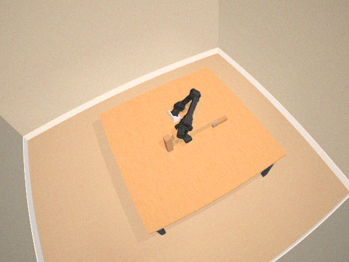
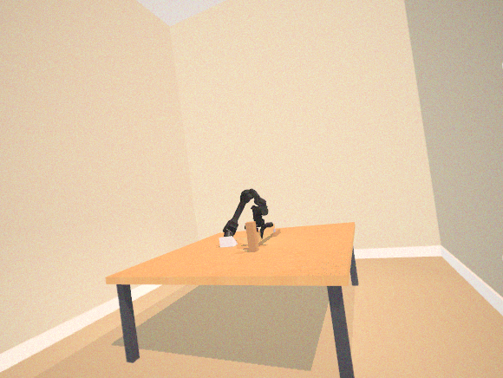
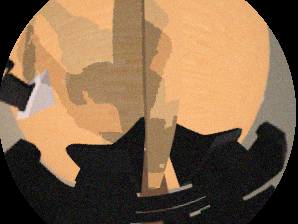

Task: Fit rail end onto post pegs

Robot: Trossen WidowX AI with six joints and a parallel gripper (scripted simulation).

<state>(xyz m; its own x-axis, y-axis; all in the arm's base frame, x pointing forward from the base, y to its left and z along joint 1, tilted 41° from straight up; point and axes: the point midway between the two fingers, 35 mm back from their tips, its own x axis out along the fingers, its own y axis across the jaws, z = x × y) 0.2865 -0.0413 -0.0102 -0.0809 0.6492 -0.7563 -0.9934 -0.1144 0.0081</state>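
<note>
The long wooden rail (image 1: 203,128) (image 3: 131,43) runs from the footboard block (image 1: 220,121) toward the short post (image 1: 168,144) (image 2: 251,236). Its far end sits at the small grey bracket (image 1: 215,123) on the block. My gripper (image 1: 185,137) (image 2: 263,230) (image 3: 150,119) is shut on the rail close to its near end, just beside the post. In the wrist view the rail stretches away from between my dark fingers. The near end lies close to the post; the pegs and holes are too small to make out, and I cannot tell whether the end touches the post.
The arm's white base (image 1: 172,116) (image 2: 227,241) (image 3: 39,96) stands on the table (image 1: 186,186) (image 2: 277,264) behind the rail. The arm bends over the rail's near half. The table edges are far from the parts.
</note>
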